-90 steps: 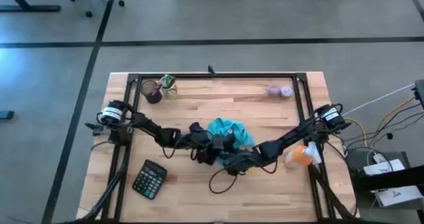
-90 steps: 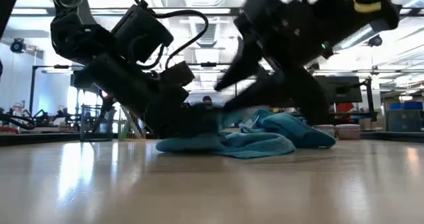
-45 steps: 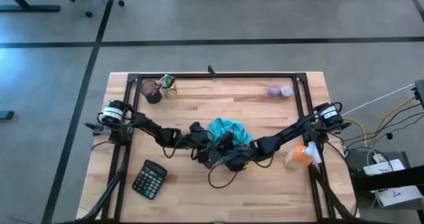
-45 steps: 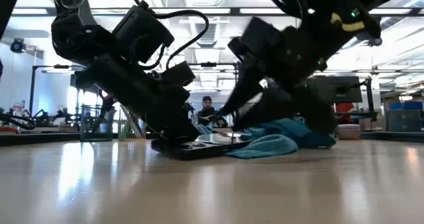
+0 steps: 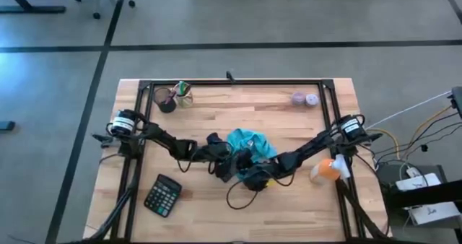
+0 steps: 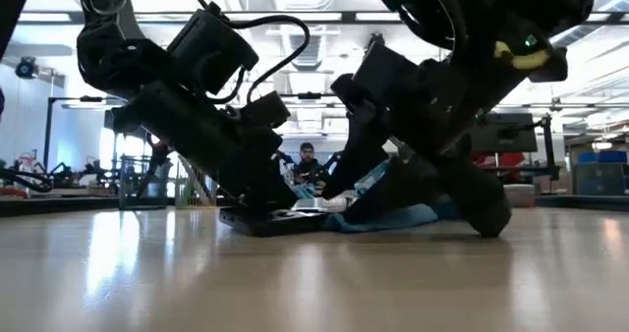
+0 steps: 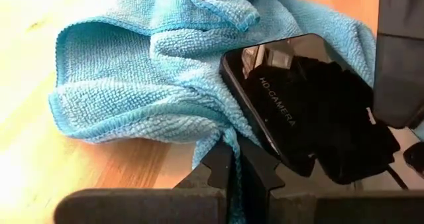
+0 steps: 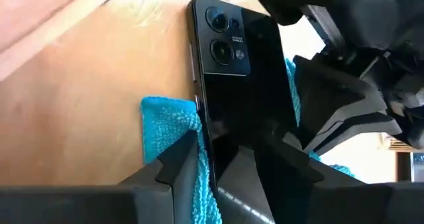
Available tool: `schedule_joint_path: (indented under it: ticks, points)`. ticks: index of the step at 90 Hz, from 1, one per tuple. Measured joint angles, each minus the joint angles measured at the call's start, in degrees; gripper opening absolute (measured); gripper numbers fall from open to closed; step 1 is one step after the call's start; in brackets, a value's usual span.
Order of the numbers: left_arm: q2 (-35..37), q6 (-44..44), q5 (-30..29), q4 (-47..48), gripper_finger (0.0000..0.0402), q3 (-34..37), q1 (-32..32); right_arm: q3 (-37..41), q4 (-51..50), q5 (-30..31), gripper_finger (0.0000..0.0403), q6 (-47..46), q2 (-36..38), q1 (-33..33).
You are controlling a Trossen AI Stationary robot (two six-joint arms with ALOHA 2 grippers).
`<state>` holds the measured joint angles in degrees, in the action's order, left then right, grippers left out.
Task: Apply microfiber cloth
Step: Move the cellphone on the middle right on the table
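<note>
The turquoise microfiber cloth [image 5: 250, 141] lies crumpled at the table's middle, part of it under a black phone [image 7: 298, 98]. The phone rests on the table with its near end showing in the low view [image 6: 280, 219]. My left gripper [image 5: 224, 166] comes in from the table's left and is shut on a fold of the cloth beside the phone. My right gripper [image 5: 251, 176] comes from the right, low over the table, with one finger beside the phone [image 8: 245, 71] and the other over its back. My left gripper pinches a bunched fold of the cloth [image 7: 228, 141] between its two fingers, right beside the phone's corner. The fingers slant down from the table's left. The cloth lies slack on the table beyond them. My right gripper has one finger [image 8: 182, 154] beside one long edge of the phone and the other finger [image 8: 295, 151] over the phone's back, at the end away from the camera lenses. The fingers lie along the phone. Cloth [image 8: 165, 121] sits against one finger.
A calculator [image 5: 163, 195] lies near the front left. An orange bottle [image 5: 328, 170] lies by the right arm's base. Cups with pens [image 5: 175, 96] stand at the far left, two small round things [image 5: 304, 98] at the far right. A person [image 6: 308, 160] sits beyond the table.
My right gripper has moved toward the table's left and down, closing in on my left gripper. The cloth's near part, which covered the phone a second ago, has drawn back toward the far side, and the phone now shows in front of it.
</note>
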<state>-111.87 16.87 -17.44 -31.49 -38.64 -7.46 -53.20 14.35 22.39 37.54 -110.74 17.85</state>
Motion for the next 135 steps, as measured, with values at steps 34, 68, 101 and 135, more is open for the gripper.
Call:
schedule_joint_path:
  ticks: [34,68,101,135]
  points:
    - [0.0,0.0,0.0,-0.1,0.0000,0.0,0.0,0.0,-3.9,-0.6,0.0128,-1.1,5.1,-0.2]
    - [-0.1,0.1,0.0,-0.1,0.0000,0.0,0.0,-0.1,-4.6,-7.4,0.0167,-2.2,0.9,-1.6]
    - [-0.2,0.1,0.1,-0.5,0.0000,0.0,-0.1,-1.3,-0.9,-2.7,0.0171,0.9,-0.3,-2.1]
    - [-0.2,0.2,0.1,-0.5,0.0000,0.0,0.0,-7.3,-10.2,1.1,0.0156,9.0,1.5,-1.5]
